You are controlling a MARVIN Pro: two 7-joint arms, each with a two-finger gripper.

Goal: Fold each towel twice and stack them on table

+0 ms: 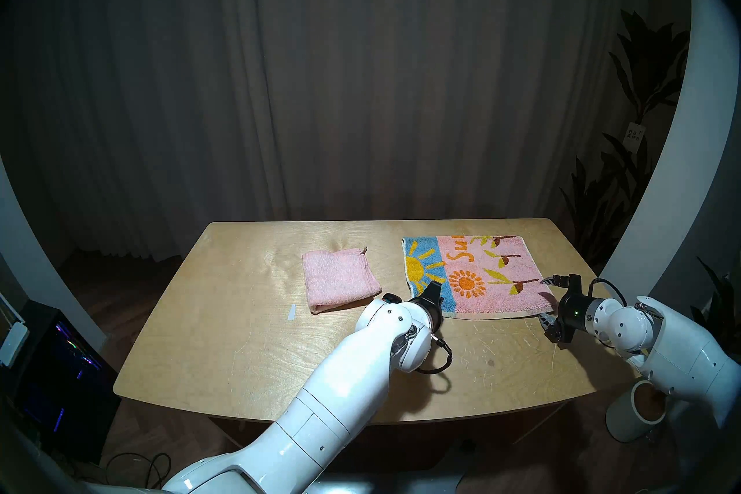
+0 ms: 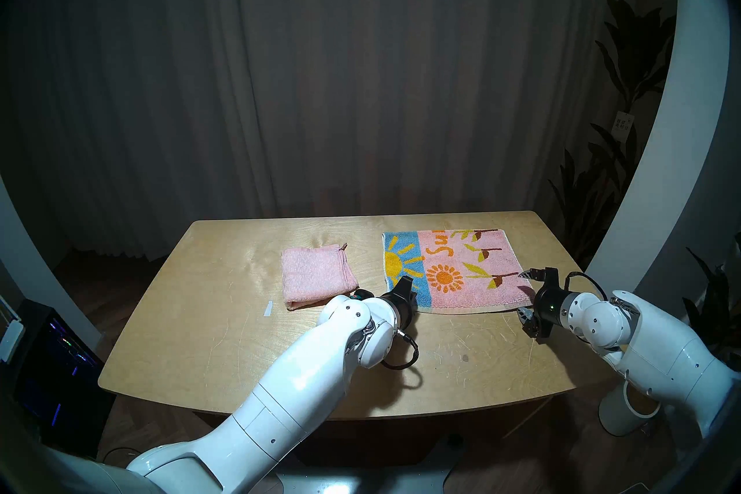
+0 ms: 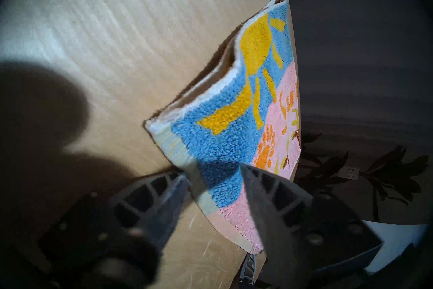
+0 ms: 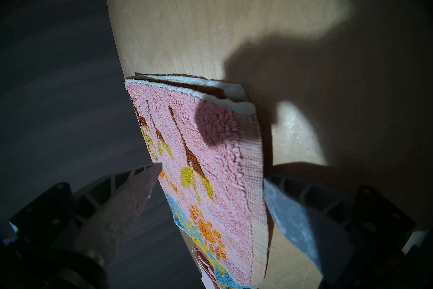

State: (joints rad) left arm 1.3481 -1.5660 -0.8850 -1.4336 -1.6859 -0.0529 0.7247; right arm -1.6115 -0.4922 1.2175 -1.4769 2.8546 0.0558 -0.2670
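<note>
Right now two towels lie on the plywood table [image 1: 240, 341]. One is the plain pink towel [image 1: 339, 280], already folded into a small thick square left of the middle. The other is the sun-and-flower towel [image 1: 477, 274], folded once by the look of its doubled edges, on the far right part of the top, with its long axis running across the table from left to right.

Both arms bracket that patterned towel at its near edge. The left gripper [image 3: 214, 178] sits over the near left corner, the blue part, with one finger on either side of the hem. Its jaws stand apart around the cloth, and they have not pinched it yet. The right gripper [image 4: 212, 178] waits at the near right corner, jaws spread wide with the pink edge between them, gripping nothing.

Each arm has its own corner, so the second fold likely turns on lifting the near edge and carrying it across the short way, or bringing one end over the other. The pink one is well apart to the left.
</note>
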